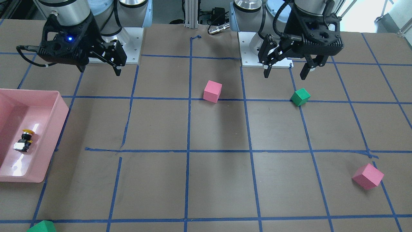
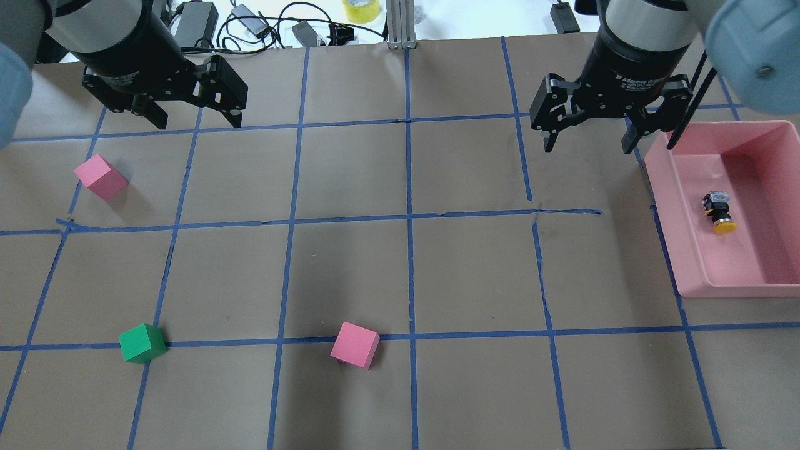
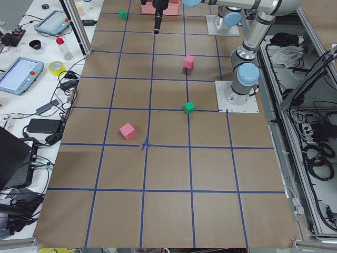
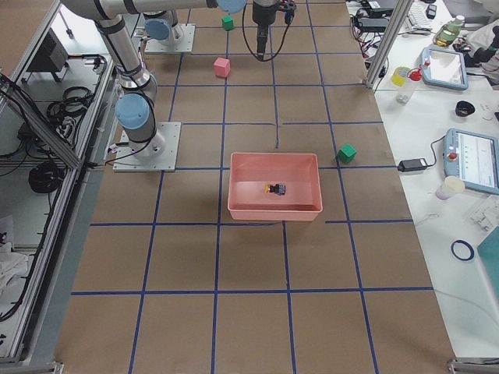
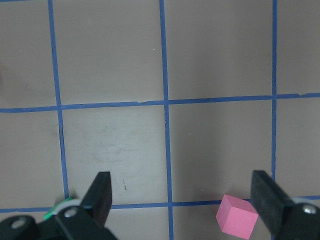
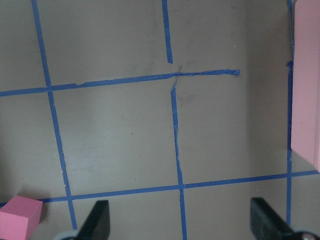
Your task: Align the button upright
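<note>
The button (image 2: 719, 212) is lying on its side in the pink bin (image 2: 670, 209) as the right gripper (image 2: 587, 147), fingers spread and empty, is hovering just beside the bin, likely needing a grasp across the black body, while the left gripper (image 2: 197, 122) is hanging likewise released, well apart.

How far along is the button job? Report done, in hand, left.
Done: nothing; the button lies on its side in the bin. In hand: nothing; the left gripper and right gripper hang open over the table, away from it. Left: grasp the button and stand it upright.
</note>
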You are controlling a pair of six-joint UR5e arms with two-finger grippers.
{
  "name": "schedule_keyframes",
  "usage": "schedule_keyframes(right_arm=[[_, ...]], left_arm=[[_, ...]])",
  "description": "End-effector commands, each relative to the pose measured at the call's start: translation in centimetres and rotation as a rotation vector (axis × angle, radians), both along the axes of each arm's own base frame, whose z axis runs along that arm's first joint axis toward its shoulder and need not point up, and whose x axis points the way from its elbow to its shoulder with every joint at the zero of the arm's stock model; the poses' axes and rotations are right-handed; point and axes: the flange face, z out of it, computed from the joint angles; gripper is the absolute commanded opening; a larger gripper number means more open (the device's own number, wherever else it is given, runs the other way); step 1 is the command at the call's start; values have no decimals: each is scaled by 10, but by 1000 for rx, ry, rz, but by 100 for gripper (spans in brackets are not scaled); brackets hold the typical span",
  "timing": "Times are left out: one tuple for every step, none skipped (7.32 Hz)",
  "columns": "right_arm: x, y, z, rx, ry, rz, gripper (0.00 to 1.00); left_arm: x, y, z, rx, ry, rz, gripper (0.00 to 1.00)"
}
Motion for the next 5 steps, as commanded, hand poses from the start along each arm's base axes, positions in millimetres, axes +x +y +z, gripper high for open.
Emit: schedule_keyframes(right_arm=[[0,-5,-10,18,-1,-3,100],[-2,-6,-10,17,15,3,100],[-1,-5,-12,19,8,1,100],[-2,-9,-17,29,14,3,100],[-4,-11,-18,32,16,-2,100]], left_arm=[[0,0,0,-1,-1,0,100],[0,0,0,-1,1,0,100],[0,0,0,-1,2,0,100],[-2,0,-1,1,2,-3,100],[0,0,1,-2,1,0,100]])
